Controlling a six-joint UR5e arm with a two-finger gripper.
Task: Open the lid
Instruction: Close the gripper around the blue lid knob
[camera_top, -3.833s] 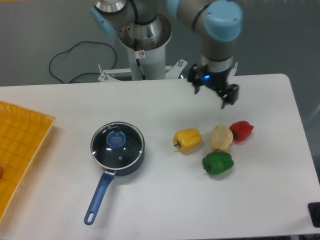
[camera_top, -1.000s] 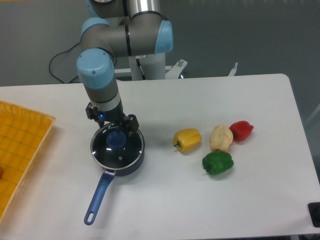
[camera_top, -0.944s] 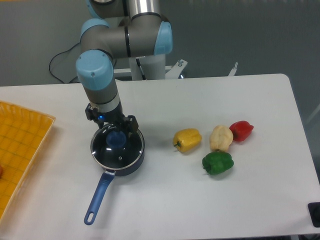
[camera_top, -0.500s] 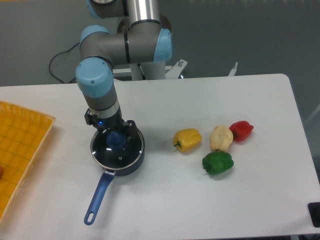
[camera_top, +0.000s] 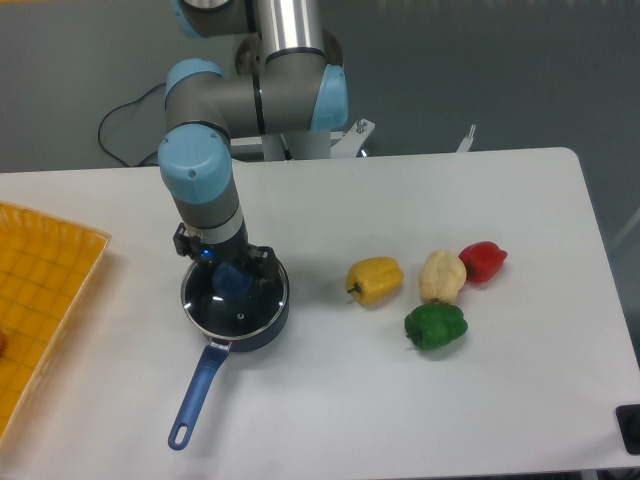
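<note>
The round clear glass lid (camera_top: 237, 303) with its blue knob (camera_top: 229, 277) is seated on the dark blue long-handled saucepan (camera_top: 225, 330) on the white surface (camera_top: 330, 380). The black two-finger pincer (camera_top: 228, 271) is placed at the knob; whether it is pinched cannot be told. The knob should be gripped centrally and raised straight up, so the saucepan is not dragged.

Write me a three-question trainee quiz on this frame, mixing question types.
1. True or false: the lid sits on the saucepan.
2. Which pepper lies nearest the saucepan? A) red B) green C) yellow
3. Fill in: the tool is at the lid's blue ____.

Key:
1. True: it covers the saucepan.
2. C: the yellow pepper; the green pepper and red pepper lie farther right.
3. Knob; whether the tool is shut on it cannot be told.
</note>
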